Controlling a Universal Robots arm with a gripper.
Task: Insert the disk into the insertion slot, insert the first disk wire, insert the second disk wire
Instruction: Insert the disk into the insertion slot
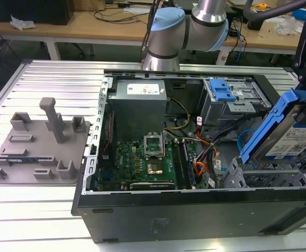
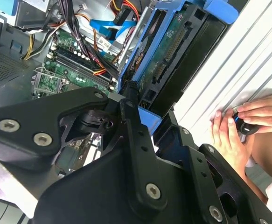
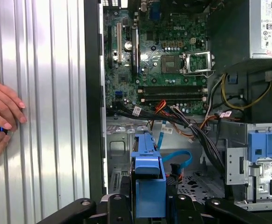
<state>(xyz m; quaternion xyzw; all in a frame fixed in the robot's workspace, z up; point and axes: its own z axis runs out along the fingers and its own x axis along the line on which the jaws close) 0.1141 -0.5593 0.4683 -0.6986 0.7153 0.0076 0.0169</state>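
Observation:
My gripper (image 3: 149, 207) is shut on the disk (image 1: 295, 140), a silver drive with a white-and-blue label in a bright blue carrier frame (image 1: 265, 128). In the exterior view the disk hangs tilted at the right, just above the insertion slot (image 1: 263, 176), a silvery perforated cage in the near right corner of the open computer case. In the second wrist view the black fingers (image 2: 132, 112) clamp the blue carrier (image 2: 147, 51), and the drive's green circuit board faces the camera. In the first wrist view the carrier (image 3: 149, 182) stands over the cage's perforated metal (image 3: 198, 182).
A blue flat cable (image 3: 178, 161) and a bundle of coloured wires (image 3: 173, 112) lie beside the cage. A grey bay with blue latches (image 1: 223, 94) stands behind it. A person's hands (image 2: 238, 123) rest on the ribbed table by the case. A grey fixture plate (image 1: 37, 144) lies at the exterior view's left.

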